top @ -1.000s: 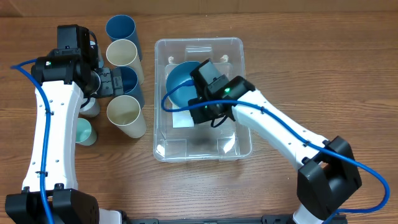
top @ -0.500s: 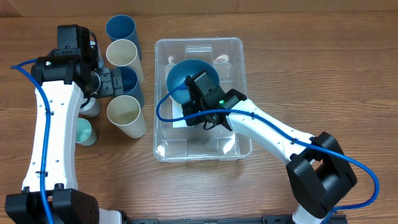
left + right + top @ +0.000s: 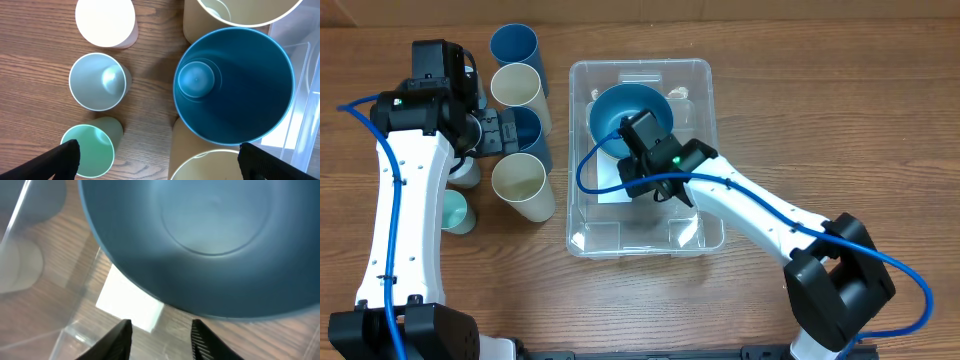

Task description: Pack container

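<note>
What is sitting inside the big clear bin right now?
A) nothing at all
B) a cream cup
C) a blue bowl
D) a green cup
C: the overhead view shows a blue bowl resting at the far end of the bin, while all the cups stand outside it on the table.

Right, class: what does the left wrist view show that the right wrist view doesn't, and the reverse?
Left wrist only: three small pale cups. Right wrist only: a round blue bowl and the white rectangular label. Both: a tall blue plastic cup, the large clear plastic container and the wooden table.
</note>
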You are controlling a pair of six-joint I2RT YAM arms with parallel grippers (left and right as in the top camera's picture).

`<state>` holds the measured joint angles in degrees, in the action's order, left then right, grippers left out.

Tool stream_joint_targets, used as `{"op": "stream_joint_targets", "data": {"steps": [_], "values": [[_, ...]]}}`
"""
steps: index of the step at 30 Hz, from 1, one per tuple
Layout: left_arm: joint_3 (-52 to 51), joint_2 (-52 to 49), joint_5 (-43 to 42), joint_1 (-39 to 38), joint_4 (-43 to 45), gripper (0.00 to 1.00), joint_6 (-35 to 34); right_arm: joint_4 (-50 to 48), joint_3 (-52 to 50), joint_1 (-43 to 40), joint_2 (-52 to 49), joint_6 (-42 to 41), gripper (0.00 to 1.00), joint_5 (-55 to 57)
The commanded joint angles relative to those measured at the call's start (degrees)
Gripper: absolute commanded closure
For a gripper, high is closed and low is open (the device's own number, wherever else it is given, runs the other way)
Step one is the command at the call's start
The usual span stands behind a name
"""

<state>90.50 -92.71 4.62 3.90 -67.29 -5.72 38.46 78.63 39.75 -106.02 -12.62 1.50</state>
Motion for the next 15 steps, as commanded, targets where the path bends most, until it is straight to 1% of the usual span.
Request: {"op": "stream_joint_targets", "data": {"steps": [1, 2, 4, 7, 9, 13, 15], "values": [[1.18, -0.35, 0.28, 0.22, 0.22, 0.00, 1.03, 4.92, 7.82, -0.24, 8.46, 0.66, 0.52, 1.03], [1.18, -0.35, 0.28, 0.22, 0.22, 0.00, 1.03, 7.54, 9.90, -0.33, 11.43, 0.66, 0.48, 1.09], [1.18, -0.35, 0.28, 0.22, 0.22, 0.00, 1.03, 10.14, 11.91, -0.50, 15.08, 0.63, 0.46, 2.56], [1.18, -0.35, 0.28, 0.22, 0.22, 0.00, 1.03, 13.90, 13.90, -1.51, 20.92, -1.60, 0.39, 9.46], [1.18, -0.35, 0.28, 0.22, 0.22, 0.00, 1.03, 16.20, 14.10, -4.00, 25.83, -3.78, 0.33, 14.93], [1.18, -0.35, 0.28, 0.22, 0.22, 0.00, 1.03, 18.88, 14.08, -13.14, 33.24, -4.37, 0.25, 16.90], [1.18, -0.35, 0.28, 0.22, 0.22, 0.00, 1.03, 20.00, 14.08, -19.50, 35.89, -6.62, 0.18, 16.85]]}}
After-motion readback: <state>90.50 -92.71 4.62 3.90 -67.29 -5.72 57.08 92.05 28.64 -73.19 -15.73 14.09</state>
